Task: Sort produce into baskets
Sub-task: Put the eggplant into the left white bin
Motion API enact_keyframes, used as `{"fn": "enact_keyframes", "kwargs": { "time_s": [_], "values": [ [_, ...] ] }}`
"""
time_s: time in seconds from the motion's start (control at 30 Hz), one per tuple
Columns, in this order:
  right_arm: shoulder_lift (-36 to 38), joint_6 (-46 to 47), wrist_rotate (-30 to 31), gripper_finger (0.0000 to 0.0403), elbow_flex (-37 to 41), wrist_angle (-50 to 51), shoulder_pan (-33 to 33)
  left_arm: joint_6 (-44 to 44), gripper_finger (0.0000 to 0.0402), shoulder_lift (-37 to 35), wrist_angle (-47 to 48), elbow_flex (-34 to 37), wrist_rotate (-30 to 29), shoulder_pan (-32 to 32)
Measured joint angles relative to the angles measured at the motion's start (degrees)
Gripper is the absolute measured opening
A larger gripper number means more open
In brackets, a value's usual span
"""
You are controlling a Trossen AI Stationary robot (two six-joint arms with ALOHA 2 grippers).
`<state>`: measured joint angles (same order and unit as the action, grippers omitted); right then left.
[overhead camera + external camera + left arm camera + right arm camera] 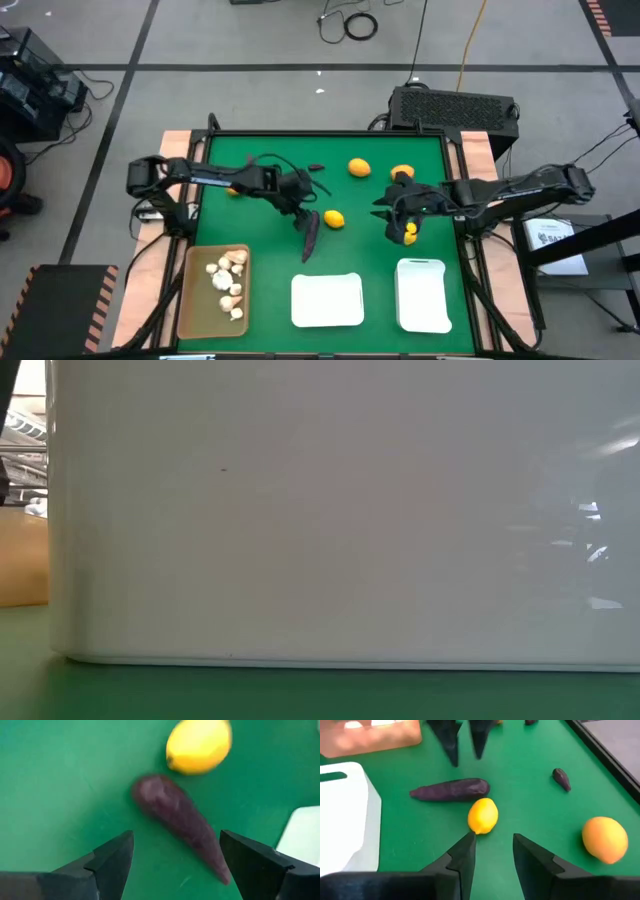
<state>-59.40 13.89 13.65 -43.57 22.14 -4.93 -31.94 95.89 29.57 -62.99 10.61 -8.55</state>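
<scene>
A dark purple elongated piece (310, 235) lies flat on the green mat, with a yellow citrus fruit (334, 219) beside it. My left gripper (303, 212) hangs open above the purple piece (180, 817), one finger on either side of it, touching nothing. My right gripper (384, 211) is raised over the mat's right half and points toward the yellow fruit (482, 815); its fingers are open and hold nothing (492, 842). Another yellow fruit (410, 233) shows just under that gripper's near side. The tan basket (196, 300) holds several whitish bulbs. Two white baskets (327, 300) (423, 293) stand near the front edge.
Two orange fruits (359, 168) (402, 173) and a small purple piece (316, 168) lie toward the mat's far edge. In the low view a white basket's wall (340, 510) fills almost the whole picture, with the tan basket (20, 560) at its left.
</scene>
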Motion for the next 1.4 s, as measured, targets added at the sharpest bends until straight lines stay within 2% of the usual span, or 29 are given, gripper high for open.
{"fn": "enact_keyframes", "kwargs": {
  "time_s": [0.2, 0.57, 0.77, 1.17, 1.27, 1.4],
  "values": [
    [2.96, 1.52, 0.02, 0.0118, 0.39, 1.17, 0.37, -3.61, 0.0299, 5.61, -0.08, -1.91, -0.03, 2.51],
    [2.74, 0.34, 0.02, 0.0118, 0.37, -0.62, 0.39, -3.85, 0.0299, 9.92, -3.41, -1.96, -0.81, 5.56],
    [2.74, 0.02, 0.0, 0.0118, 0.37, -1.15, 0.37, -3.58, 0.0299, 10.89, -3.25, -1.94, -6.07, 6.82],
    [2.74, 0.0, 0.02, 0.0118, 0.37, -0.93, 0.37, -0.52, 0.0297, 11.27, -3.14, -1.96, -7.02, 6.77],
    [2.74, 0.0, 0.01, 0.0118, 0.37, -0.93, 0.38, -0.21, 0.0283, 11.27, -2.97, -1.96, -7.04, 6.77],
    [2.74, 0.0, 0.02, 0.0118, 0.37, -0.93, 0.38, 0.36, 0.0237, 11.27, -2.75, -1.96, -6.88, 6.7]
  ]
}}
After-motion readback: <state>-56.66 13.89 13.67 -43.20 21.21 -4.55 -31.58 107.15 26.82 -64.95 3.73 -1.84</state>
